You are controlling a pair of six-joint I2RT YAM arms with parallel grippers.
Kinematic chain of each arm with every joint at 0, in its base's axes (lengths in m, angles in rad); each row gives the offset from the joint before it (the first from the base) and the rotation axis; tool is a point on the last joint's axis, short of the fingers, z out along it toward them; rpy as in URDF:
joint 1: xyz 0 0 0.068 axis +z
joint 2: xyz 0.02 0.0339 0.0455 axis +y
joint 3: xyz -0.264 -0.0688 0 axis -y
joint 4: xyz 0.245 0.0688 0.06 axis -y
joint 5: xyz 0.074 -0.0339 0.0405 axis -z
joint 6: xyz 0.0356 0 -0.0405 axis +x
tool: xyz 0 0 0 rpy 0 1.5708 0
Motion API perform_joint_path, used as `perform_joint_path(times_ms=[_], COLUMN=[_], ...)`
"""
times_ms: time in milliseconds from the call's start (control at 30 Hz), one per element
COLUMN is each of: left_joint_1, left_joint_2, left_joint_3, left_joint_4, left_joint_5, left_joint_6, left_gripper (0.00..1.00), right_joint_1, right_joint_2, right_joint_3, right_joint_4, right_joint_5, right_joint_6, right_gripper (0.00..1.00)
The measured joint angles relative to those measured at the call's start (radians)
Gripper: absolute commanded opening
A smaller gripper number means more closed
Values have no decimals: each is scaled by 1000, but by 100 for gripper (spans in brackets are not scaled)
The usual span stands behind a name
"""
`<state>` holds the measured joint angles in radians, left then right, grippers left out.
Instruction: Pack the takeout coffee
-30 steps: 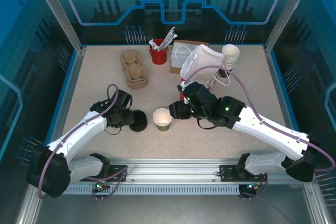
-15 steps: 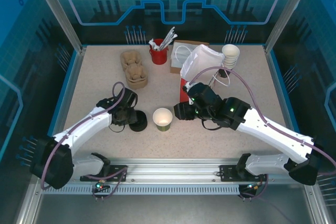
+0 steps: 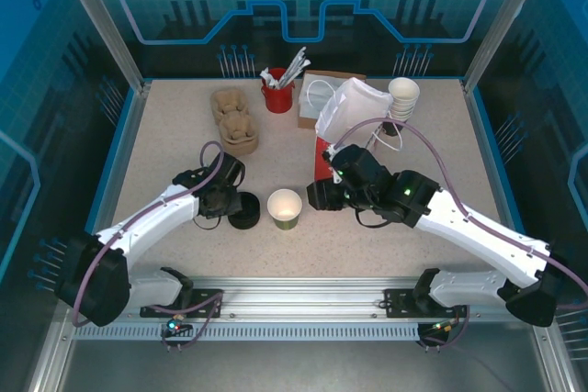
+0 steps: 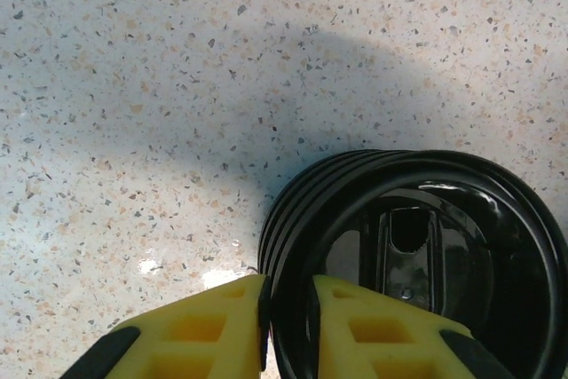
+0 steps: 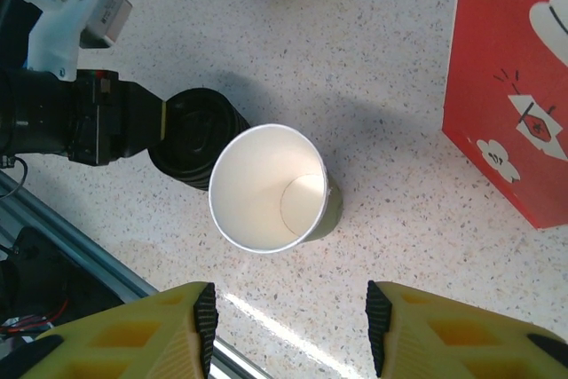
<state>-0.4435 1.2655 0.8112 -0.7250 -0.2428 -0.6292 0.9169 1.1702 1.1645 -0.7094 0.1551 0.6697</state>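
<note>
- Cup: upright and lidless on the table, near its front middle; white inside, olive-green outside. It stands between the two grippers and neither touches it.
- Lid stack: black, on the table just left of the cup.
- Left gripper: yellow fingers nearly together, closing on the left rim of the lid stack.
- Right gripper: released, fingers half open and grasping nothing; it hangs at the cup's right, the cup lying ahead of the gap.
- Red box: right of the cup, well apart.
</note>
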Motion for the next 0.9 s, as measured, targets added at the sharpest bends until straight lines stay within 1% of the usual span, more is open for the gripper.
perform_joint_path(times_ms=[233,400,500,600,900], left_joint_1=[-1,-1,-1,-3,-5], left_joint_2=[6,11,11,11,10], left_joint_3=[0,0,1,3,34], left_joint_4=[-3,-3,-3,-5,-43], left_joint_5=[-1,-1,-1,-5,-22], left_joint_6=[0,1,2,3,11], left_gripper=[18,21,15,13,11], right_joint_1=[-8,-8,-8,-8,-8], right_joint_2=[-21,-32,-32,-32,-31], right_joint_3=[-15,-15,-15,-15,-14], right_joint_4=[2,2,2,2,2], right_joint_5=[-19,-30,-33,-33,-40], right_joint_6=[8,11,11,11,11], right_gripper=[51,51,51,51,51])
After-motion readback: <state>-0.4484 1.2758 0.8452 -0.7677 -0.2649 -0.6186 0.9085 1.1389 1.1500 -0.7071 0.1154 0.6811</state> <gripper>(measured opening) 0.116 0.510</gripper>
